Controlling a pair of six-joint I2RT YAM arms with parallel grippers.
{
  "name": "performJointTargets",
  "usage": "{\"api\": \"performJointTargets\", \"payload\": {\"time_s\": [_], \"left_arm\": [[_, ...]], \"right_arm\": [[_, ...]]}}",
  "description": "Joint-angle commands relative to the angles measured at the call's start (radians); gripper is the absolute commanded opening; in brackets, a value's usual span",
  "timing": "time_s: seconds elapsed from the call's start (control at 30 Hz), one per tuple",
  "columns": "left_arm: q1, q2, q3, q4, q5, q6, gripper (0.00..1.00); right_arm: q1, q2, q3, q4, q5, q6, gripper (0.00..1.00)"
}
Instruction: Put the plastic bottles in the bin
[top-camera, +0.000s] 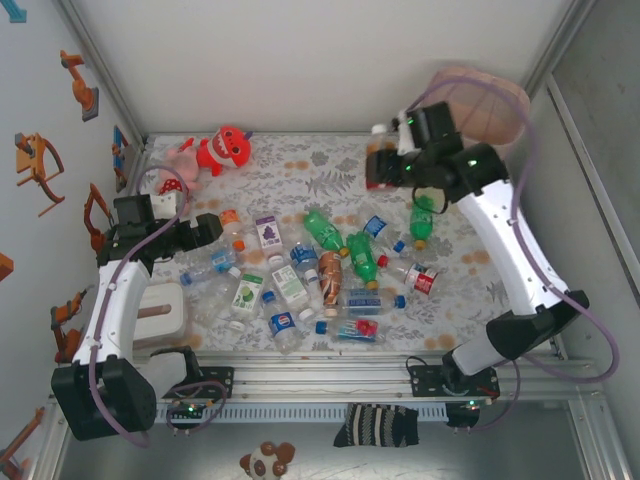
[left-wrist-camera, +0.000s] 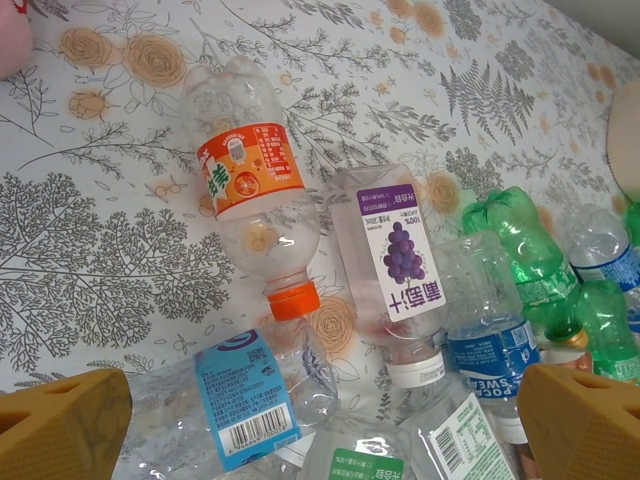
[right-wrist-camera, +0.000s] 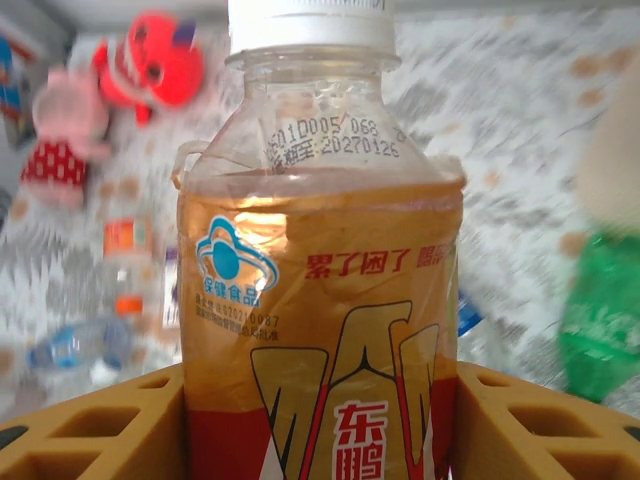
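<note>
Gripping a clear bottle (right-wrist-camera: 320, 250) with a white cap and a gold-and-red label, the right gripper (right-wrist-camera: 320, 440) has its yellow fingers (right-wrist-camera: 90, 430) clamped on the bottle's two sides. In the top view this arm reaches to the far right of the table, with the pink-beige bin (top-camera: 487, 100) just to its right in the far right corner. The left gripper (left-wrist-camera: 320, 430) hangs over the left part of the table, fingers wide apart with nothing between them. Under it an orange-capped bottle (left-wrist-camera: 250, 190) and a grape-label bottle (left-wrist-camera: 395, 250) lie side by side on the flowered cloth (left-wrist-camera: 90, 250). The other bottles (top-camera: 320, 270) lie scattered across the middle of the table, green ones (top-camera: 345, 245) toward the right. A red plush toy (top-camera: 228, 148) and a pink plush toy (top-camera: 183, 160) sit at the far left.
</note>
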Motion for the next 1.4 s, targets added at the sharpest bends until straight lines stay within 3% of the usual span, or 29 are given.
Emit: {"api": "performJointTargets", "payload": {"time_s": [0.0, 0.27, 0.47, 0.9, 1.37], "left_arm": [[0.004, 0.005, -0.017, 0.017, 0.045, -0.012, 0.98], [0.003, 0.019, -0.019, 0.023, 0.071, -0.020, 0.98], [0.003, 0.019, -0.025, 0.026, 0.074, -0.025, 0.98], [0.004, 0.040, -0.022, 0.028, 0.084, -0.035, 0.98], [0.006, 0.057, -0.019, 0.035, 0.114, -0.046, 0.98]], "right_arm": [[-0.103, 0.048, 0.133, -0.026, -0.029, -0.043, 0.59], [-0.342, 0.210, 0.334, 0.084, -0.067, 0.051, 0.59], [-0.444, 0.355, 0.416, 0.150, -0.107, 0.080, 0.57], [-0.502, 0.636, 0.610, 0.088, -0.310, 0.019, 0.56], [-0.503, 0.597, 0.554, -0.095, -0.563, -0.170, 0.54]]}}
